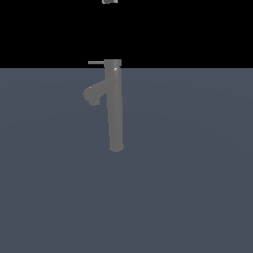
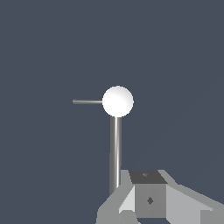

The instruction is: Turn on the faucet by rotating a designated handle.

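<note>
- The gripper (image 2: 148, 205) is closest in the wrist view, but only part of it shows, so I cannot tell if it is open or closed.
- Past it, the grey faucet (image 1: 115, 108) stands upright on the floor (image 1: 197, 188).
- The thin handle (image 1: 96, 63) sticks out sideways from its cap, toward the exterior view's left.

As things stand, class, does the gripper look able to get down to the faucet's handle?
Probably yes. The gripper hangs well above the faucet, and the handle sticks out sideways from the cap with nothing near it in either view. Whether the gripper is open cannot be told.
</note>
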You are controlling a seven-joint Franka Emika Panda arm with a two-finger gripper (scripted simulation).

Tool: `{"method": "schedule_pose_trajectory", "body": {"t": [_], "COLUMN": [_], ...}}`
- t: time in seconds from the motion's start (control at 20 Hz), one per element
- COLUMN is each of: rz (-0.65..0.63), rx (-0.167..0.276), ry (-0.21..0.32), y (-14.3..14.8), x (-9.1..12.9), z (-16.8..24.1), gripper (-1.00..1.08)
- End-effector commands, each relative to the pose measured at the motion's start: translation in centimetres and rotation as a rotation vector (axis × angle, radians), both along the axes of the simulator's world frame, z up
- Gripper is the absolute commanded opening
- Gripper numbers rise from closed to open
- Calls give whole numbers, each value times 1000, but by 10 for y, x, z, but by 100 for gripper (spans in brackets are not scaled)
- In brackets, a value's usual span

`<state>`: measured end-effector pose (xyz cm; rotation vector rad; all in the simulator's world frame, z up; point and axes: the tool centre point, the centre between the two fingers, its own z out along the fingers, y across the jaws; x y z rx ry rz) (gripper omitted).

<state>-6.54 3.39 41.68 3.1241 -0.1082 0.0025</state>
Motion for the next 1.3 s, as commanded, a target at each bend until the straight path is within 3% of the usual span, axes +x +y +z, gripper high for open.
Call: {"method": "schedule_pose_trajectory", "body": {"t": [0.0, 0.3, 0.6, 1.25], "rz": [-3, -10, -15, -19], "rx": [0, 4, 10, 15], "ry": [-1, 0, 0, 1], "y": [7, 25, 39, 50], "x": [20, 61, 89, 107], "z": [-15, -56, -90, -116], "gripper": [-100, -100, -100, -100]}}
